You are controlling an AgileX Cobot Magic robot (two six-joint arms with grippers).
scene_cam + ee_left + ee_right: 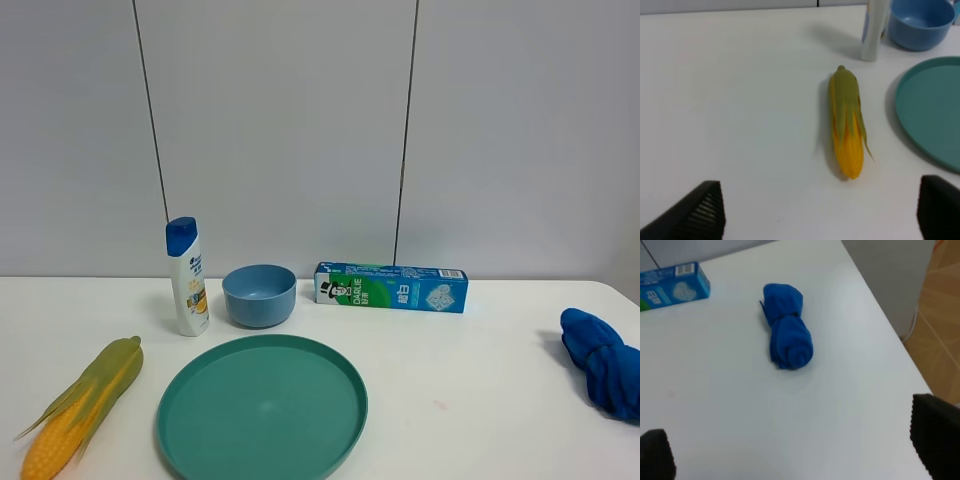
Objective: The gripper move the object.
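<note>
An ear of corn point(82, 406) with a green husk lies at the table's front left, also in the left wrist view point(846, 120). My left gripper point(822, 212) is open and empty, its fingers point(700, 212) apart with the corn ahead of them. A rolled blue cloth point(603, 361) lies at the right edge, also in the right wrist view point(786, 325). My right gripper point(796, 447) is open and empty, short of the cloth. Neither gripper shows in the exterior high view.
A teal plate point(200, 400) lies front centre. Behind it stand a blue bowl point(259, 294), a white shampoo bottle point(187, 277) with a blue cap and a toothpaste box point(391, 287). The table's right edge point(890, 325) drops to the floor.
</note>
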